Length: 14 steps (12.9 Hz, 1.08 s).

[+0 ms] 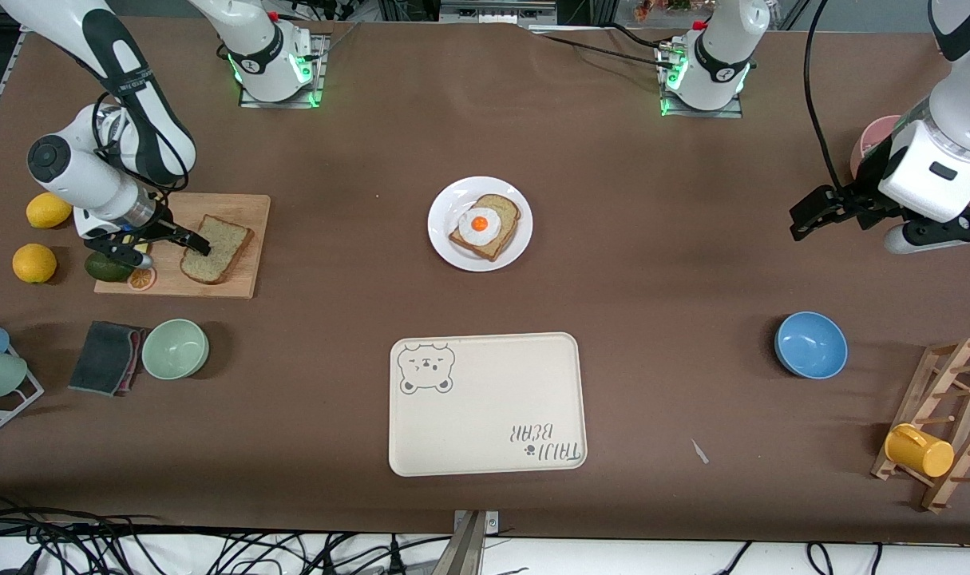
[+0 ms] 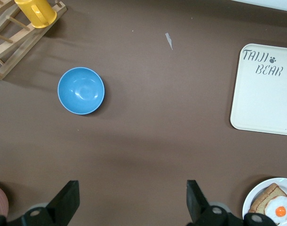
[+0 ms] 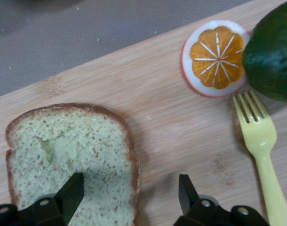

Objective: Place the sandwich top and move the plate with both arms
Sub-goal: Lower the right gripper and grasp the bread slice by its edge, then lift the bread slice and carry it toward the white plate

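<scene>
Bear tray (image 1: 485,407), plate (image 1: 445,239), right gripper (image 1: 169,243) straddling sandwich top (image 1: 221,254)

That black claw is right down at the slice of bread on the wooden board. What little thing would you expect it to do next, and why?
Probably close on the bread. The right pincer is down at the sandwich top on the cutting board, one finger on the slice, the other off its crust edge, jaws open. The toast with the egg waits uncovered on the plate. The left pincer waits open.
</scene>
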Tool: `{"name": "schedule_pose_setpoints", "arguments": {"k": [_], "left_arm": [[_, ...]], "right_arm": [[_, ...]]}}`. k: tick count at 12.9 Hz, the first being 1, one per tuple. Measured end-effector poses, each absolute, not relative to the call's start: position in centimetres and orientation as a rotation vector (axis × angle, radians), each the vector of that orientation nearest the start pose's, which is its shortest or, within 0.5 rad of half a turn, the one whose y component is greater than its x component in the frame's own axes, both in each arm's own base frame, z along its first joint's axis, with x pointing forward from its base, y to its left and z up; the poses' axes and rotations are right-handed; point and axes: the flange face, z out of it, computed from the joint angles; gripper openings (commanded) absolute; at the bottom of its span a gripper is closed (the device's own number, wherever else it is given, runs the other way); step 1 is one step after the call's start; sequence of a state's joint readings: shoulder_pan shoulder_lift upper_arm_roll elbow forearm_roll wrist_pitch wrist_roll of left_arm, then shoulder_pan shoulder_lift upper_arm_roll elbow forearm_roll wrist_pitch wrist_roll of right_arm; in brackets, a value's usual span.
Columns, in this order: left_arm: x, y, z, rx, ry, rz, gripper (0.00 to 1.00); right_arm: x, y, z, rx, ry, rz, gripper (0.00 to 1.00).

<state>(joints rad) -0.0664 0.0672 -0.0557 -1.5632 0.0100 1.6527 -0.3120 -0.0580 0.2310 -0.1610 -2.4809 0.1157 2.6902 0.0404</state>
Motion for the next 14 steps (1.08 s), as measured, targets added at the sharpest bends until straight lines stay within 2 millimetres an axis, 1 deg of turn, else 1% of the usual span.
{"name": "schedule_pose_setpoints", "arguments": {"k": [1, 3, 4, 7, 8, 9, 11, 14], "left_arm": [[57.8, -7.2, 59.7, -3.127, -0.290, -0.037, 1.00], [57.7, -7.6, 59.9, -3.129, -0.283, -0.043, 1.00], [57.8, -7.6, 60.2, -3.130, -0.286, -0.051, 1.00], [57.8, -7.6, 60.4, -3.130, -0.289, -0.056, 1.00], [57.7, -7.6, 60.4, -3.130, -0.289, -0.056, 1.00], [57.7, -7.6, 60.4, -3.130, -0.290, -0.055, 1.00], [57.7, -7.6, 60.4, -3.130, -0.290, -0.055, 1.00], [57.7, -7.6, 60.4, -3.130, -0.291, -0.055, 1.00]], "right_arm": [[46.1, -10.9, 20.0, -3.077, 0.557, 0.023, 0.56], [46.4, -10.4, 20.2, -3.072, 0.550, 0.012, 0.42], [46.5, -10.1, 20.4, -3.069, 0.545, 0.007, 0.30], [46.5, -10.1, 20.6, -3.068, 0.547, 0.002, 0.04], [46.5, -10.2, 20.7, -3.068, 0.550, -0.001, 0.00], [46.5, -10.3, 20.8, -3.067, 0.555, -0.003, 0.00], [46.1, -11.2, 20.7, -3.066, 0.574, 0.001, 0.00], [46.1, -11.3, 20.7, -3.066, 0.574, 0.002, 0.00]]}}
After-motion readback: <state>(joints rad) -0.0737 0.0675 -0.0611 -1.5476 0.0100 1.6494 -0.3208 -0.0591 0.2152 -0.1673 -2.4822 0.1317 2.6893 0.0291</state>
